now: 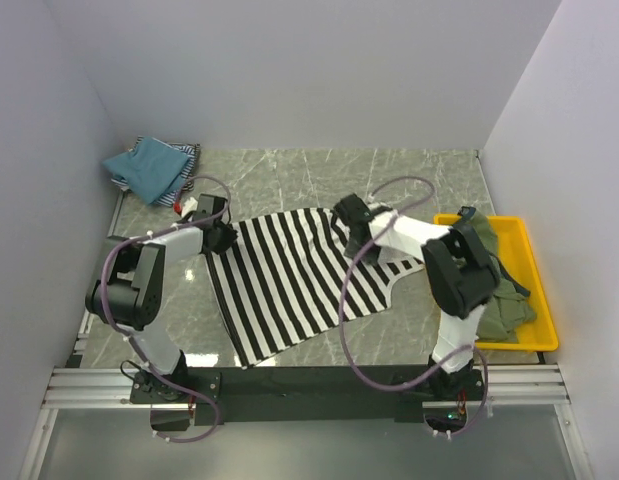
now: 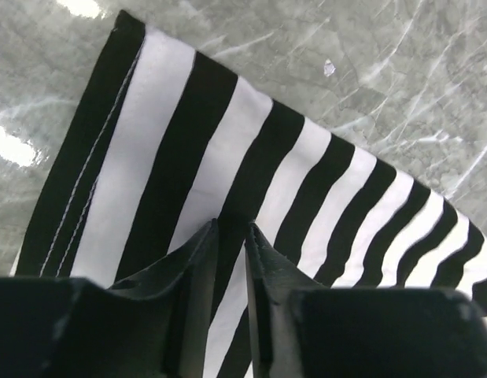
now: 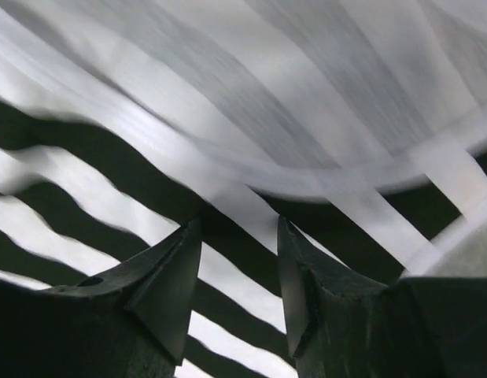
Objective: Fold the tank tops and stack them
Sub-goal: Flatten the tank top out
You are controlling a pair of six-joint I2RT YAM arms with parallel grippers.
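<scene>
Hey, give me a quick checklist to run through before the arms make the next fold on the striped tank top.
1. Black-and-white striped tank top spread open: ok.
2. Left claw near its hem corner: ok.
3. Left claw pinching cloth: cannot tell, nearly closed.
4. Right claw gripping: not ok, open above the chest cloth.
5. Olive-green top out of the way in the yellow tray: ok.
6. Teal top clear of the fold, far left: ok.
</scene>
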